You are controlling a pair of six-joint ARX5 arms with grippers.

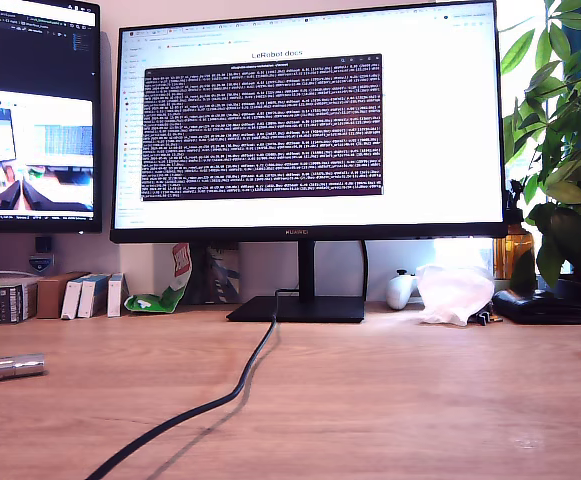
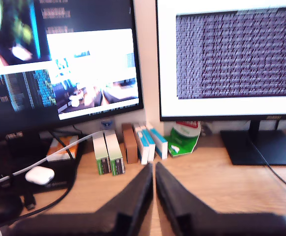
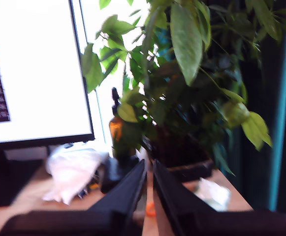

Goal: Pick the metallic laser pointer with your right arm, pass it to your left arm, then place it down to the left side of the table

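The metallic laser pointer (image 1: 7,368) lies on its side on the wood-grain table (image 1: 400,400) at the exterior view's left edge, with nothing touching it. Neither arm shows in the exterior view. In the first wrist view my first gripper (image 2: 154,169) is shut and holds nothing, raised above the table and facing small boxes (image 2: 128,145) under two monitors. In the second wrist view my second gripper (image 3: 149,164) is also shut and holds nothing, pointing toward a leafy plant (image 3: 182,83) and an amber bottle (image 3: 116,132). The pointer shows in neither wrist view.
A black cable (image 1: 220,395) runs from the monitor stand (image 1: 297,308) across the table toward the front. Small boxes (image 1: 80,296) stand at the back on the exterior view's left. A white crumpled bag (image 1: 454,293) and the plant (image 1: 570,150) are at its right.
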